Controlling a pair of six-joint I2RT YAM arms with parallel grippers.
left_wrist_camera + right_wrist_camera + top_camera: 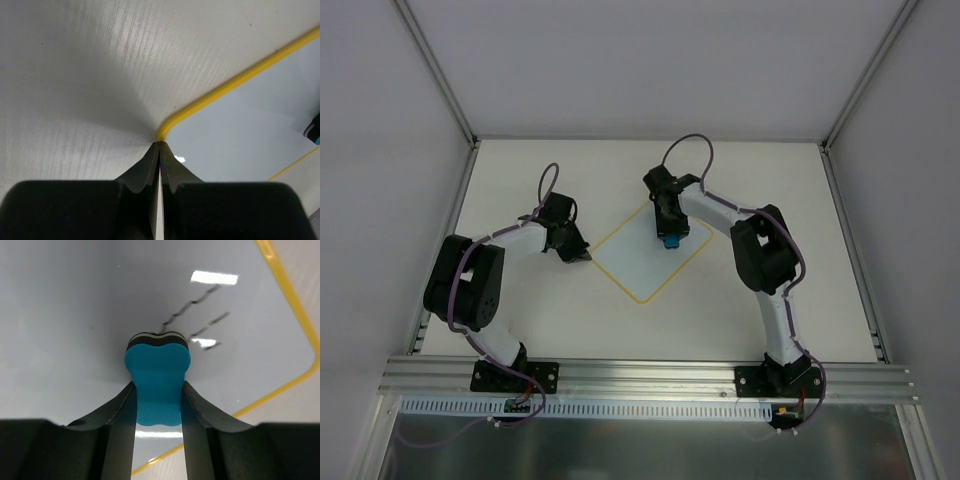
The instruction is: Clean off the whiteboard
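The whiteboard (640,262) lies turned like a diamond in the middle of the table, white with a yellow rim. My right gripper (670,237) is shut on a blue eraser (157,374), whose dark felt face rests on the board (75,305). Faint black scribble strokes (192,302) remain just beyond the eraser. My left gripper (582,256) is shut with nothing in it, its tips pressed on the board's left corner, where the yellow rim (210,97) bends. The eraser's edge shows at the right of the left wrist view (315,131).
The white table (520,180) is walled on three sides, with metal posts at the back corners. An aluminium rail (640,375) runs along the near edge by the arm bases.
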